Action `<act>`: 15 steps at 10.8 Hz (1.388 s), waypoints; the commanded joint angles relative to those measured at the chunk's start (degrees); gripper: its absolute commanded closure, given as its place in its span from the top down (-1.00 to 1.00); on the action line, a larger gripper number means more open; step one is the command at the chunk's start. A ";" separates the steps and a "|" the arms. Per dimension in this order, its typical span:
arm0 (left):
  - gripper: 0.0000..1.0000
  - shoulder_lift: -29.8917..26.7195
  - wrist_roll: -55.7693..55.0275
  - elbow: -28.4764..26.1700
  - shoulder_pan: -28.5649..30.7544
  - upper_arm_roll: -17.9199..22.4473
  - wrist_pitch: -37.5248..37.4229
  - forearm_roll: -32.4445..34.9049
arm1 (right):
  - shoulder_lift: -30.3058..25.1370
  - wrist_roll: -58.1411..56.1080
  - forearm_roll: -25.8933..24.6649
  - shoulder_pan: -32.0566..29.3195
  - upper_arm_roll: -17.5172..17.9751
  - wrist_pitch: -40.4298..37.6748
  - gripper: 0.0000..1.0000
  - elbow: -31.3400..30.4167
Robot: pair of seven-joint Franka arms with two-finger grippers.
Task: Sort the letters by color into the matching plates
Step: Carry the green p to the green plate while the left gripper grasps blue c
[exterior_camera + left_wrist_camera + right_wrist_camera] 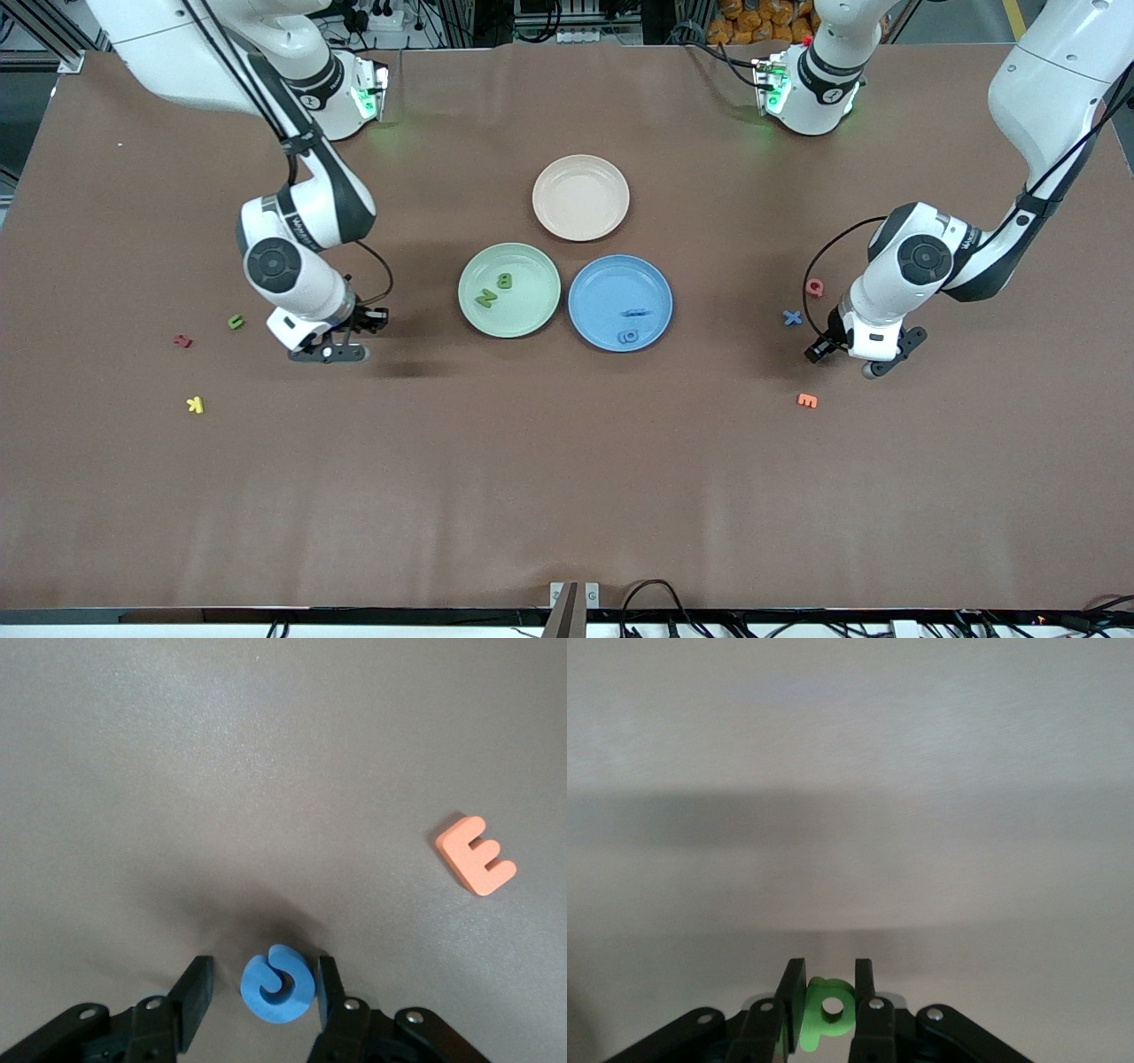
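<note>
Mid-frame toward the right arm's end: loose green letter on the tabletop. Beside it, right hand over bare tabletop, pinched tight on a held green letter. Centre of frame: green plate with two green letters, touching the blue plate with two blue letters. Toward the left arm's end: blue X lying flat. Left hand down low, part open, straddling a curled blue letter; one finger touching it, the other apart.
</note>
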 commanded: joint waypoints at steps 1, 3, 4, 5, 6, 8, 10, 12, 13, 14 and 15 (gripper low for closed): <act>-0.15 1.86 -0.01 1.30 -0.45 -0.09 0.66 1.63 | -1.49 6.46 -0.26 5.22 -0.10 -1.15 -0.59 -0.12; -0.49 1.77 -0.01 1.39 -0.89 -0.09 0.66 1.63 | -1.23 9.71 0.00 8.64 0.43 -1.06 -0.59 0.06; -0.78 1.51 0.25 1.48 -1.32 -0.09 0.48 1.64 | -1.06 10.95 1.14 10.49 0.34 -1.06 -0.59 0.14; -1.00 1.25 0.43 1.57 -1.67 -0.09 0.31 1.64 | -1.14 11.57 2.54 12.25 0.34 -1.15 -0.59 0.49; -1.00 1.24 0.43 1.92 -1.68 -0.18 0.13 1.55 | -1.06 13.05 3.42 14.01 0.34 -1.15 -0.59 0.85; -1.00 0.89 0.34 2.53 -1.68 -0.70 -1.27 1.55 | -0.53 16.39 3.52 17.17 0.43 -1.15 -0.59 2.25; -1.00 0.54 -0.18 4.20 -1.68 -3.59 -5.21 0.32 | -0.18 18.07 4.13 19.55 0.60 -1.15 -0.59 2.60; -1.00 0.54 -0.53 6.13 -1.68 -6.40 -8.38 -3.18 | 0.70 18.95 5.45 21.66 0.78 -1.15 -0.59 3.31; -1.00 0.45 -0.62 6.66 -1.68 -7.72 -9.27 -4.94 | 1.14 19.65 5.54 22.19 0.78 -1.15 -0.59 3.83; -1.00 0.54 -1.76 7.36 -1.77 -9.30 -10.67 -6.17 | 1.40 19.92 5.63 22.55 0.78 -1.15 -0.55 4.10; -1.00 0.54 -3.94 7.54 -2.03 -11.49 -11.46 -6.71 | 1.67 20.10 5.63 22.72 0.86 -1.58 0.13 4.36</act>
